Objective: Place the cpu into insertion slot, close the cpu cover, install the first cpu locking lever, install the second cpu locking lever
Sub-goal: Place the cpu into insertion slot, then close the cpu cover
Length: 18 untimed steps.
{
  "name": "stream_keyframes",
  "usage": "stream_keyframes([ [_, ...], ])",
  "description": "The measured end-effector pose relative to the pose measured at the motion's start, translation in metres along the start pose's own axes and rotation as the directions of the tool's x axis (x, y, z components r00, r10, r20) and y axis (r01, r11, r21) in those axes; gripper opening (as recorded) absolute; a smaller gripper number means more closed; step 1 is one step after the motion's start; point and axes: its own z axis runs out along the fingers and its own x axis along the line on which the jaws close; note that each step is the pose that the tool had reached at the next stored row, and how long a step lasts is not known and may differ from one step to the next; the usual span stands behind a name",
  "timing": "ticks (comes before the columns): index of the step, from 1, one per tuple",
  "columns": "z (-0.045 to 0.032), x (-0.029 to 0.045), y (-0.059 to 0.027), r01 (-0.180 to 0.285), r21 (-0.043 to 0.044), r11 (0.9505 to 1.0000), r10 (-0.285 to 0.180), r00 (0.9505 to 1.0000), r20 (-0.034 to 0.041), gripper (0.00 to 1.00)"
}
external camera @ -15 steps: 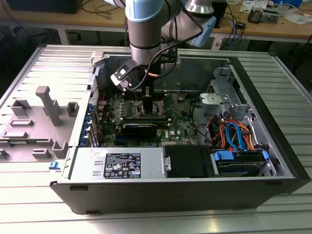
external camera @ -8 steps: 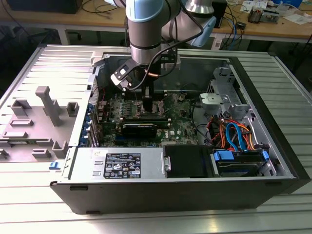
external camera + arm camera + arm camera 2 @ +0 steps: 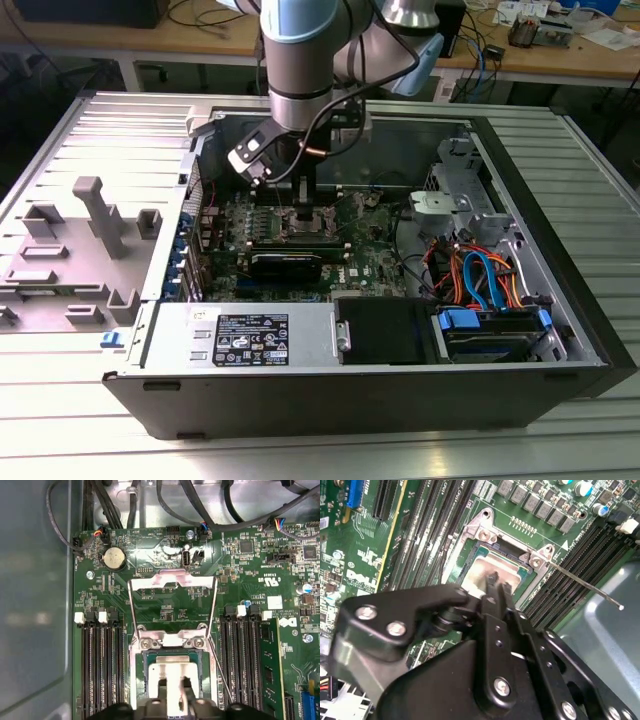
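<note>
The work stands at the end of the first step, by my reading: the small flat square cpu with its dull grey metal top (image 3: 172, 669) lies inside the square silver-rimmed insertion slot (image 3: 136, 670) on the green motherboard (image 3: 250, 570), level with the rim as far as both wrist views show. The black claw (image 3: 173, 684) hangs straight over the chip's middle, released. Its fingertips (image 3: 491, 578) are parted only by a narrow gap, with nothing between them, and they sit well inside the chip's own edges, so they are not gripping it by its sides. Whether they press on the metal top or hover just above it I cannot tell. The thin silver cpu cover with the large square cut-out (image 3: 172, 580) is swung open on the far side of the slot, bare board showing through its frame, so the closing step is not done. A thin silver wire lever (image 3: 585, 585) slants free beside the socket, unlatched. In the exterior view the arm reaches down into the open dark computer case (image 3: 300, 400), which lies on the ribbed metal bench (image 3: 60, 420), with the claw (image 3: 305, 212) low over the board. Any move from here calls for care, I judge: a clean lift straight off the chip so it is not nudged out of its seat, and a path that does not catch the raised cover or the loose lever.
</note>
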Motion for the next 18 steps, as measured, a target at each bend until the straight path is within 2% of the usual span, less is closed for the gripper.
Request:
stream_keyframes([
  [1, -0.0006, 0.0, 0.0001, 0.0, 0.0018, 1.0, 0.0, 1.0, 0.0005, 0.17],
  [2, -0.0008, 0.0001, 0.0001, 0.0, 0.0024, 1.0, 0.0, 1.0, 0.0005, 0.17],
  [3, -0.0009, 0.0001, 0.0002, 0.001, 0.0031, 1.0, -0.001, 1.0, 0.0003, 0.11],
  [4, -0.0009, 0.0001, 0.0003, 0.004, 0.0036, 1.0, -0.004, 1.0, 0.0001, 0.11],
  [18, -0.001, 0.0001, 0.0003, 0.009, 0.004, 1.0, -0.009, 1.0, 0.0001, 0.11],
])
